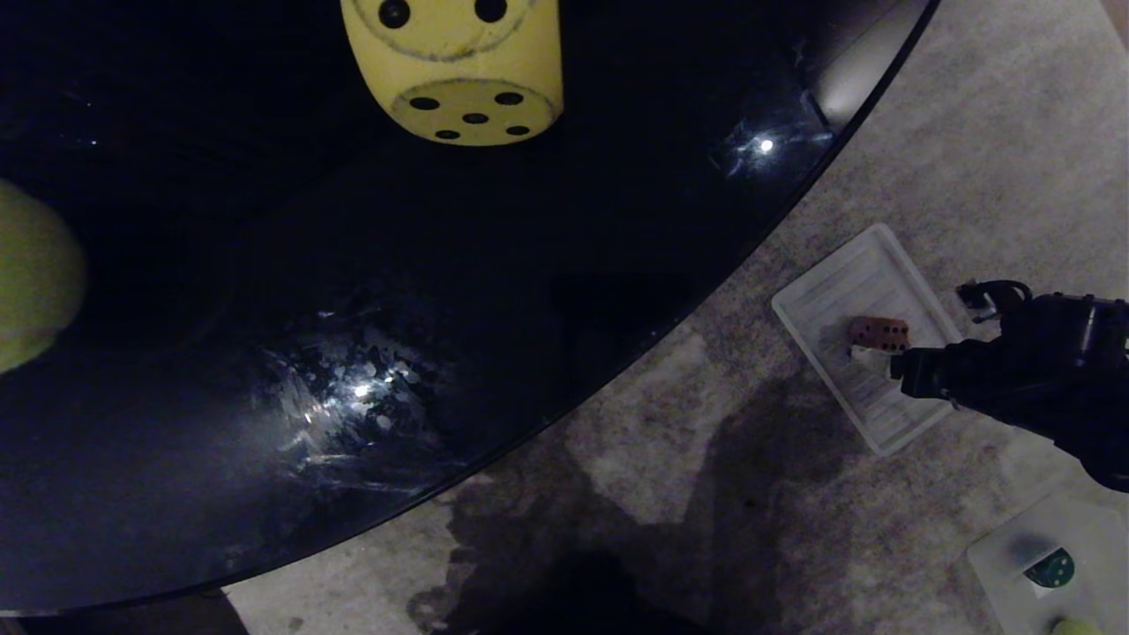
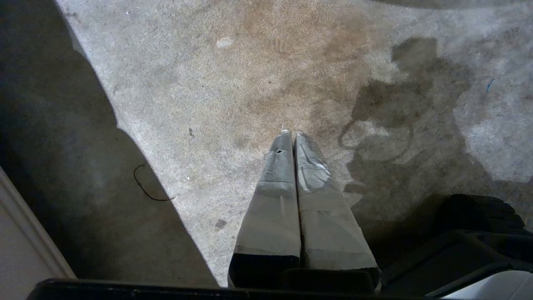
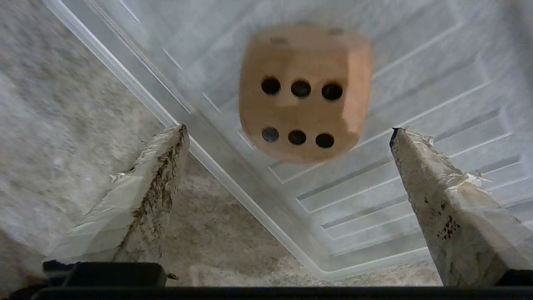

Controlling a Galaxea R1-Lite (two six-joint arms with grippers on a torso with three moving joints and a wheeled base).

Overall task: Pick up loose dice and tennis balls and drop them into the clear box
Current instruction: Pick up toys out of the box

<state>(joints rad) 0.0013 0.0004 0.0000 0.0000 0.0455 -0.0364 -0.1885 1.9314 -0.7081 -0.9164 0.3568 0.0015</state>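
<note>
A tan rounded-corner die (image 3: 306, 93) with dark pips, its six face in view, lies on the ribbed clear plastic panel (image 3: 416, 200) on the carpet, between the spread, empty fingers of the right gripper (image 3: 287, 131). The left gripper (image 2: 291, 135) is clenched on nothing.

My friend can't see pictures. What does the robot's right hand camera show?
A tan die, six black dots facing the camera, lies on a ribbed clear panel on the carpet. The right gripper hangs open above it, one finger on each side, not touching.
</note>
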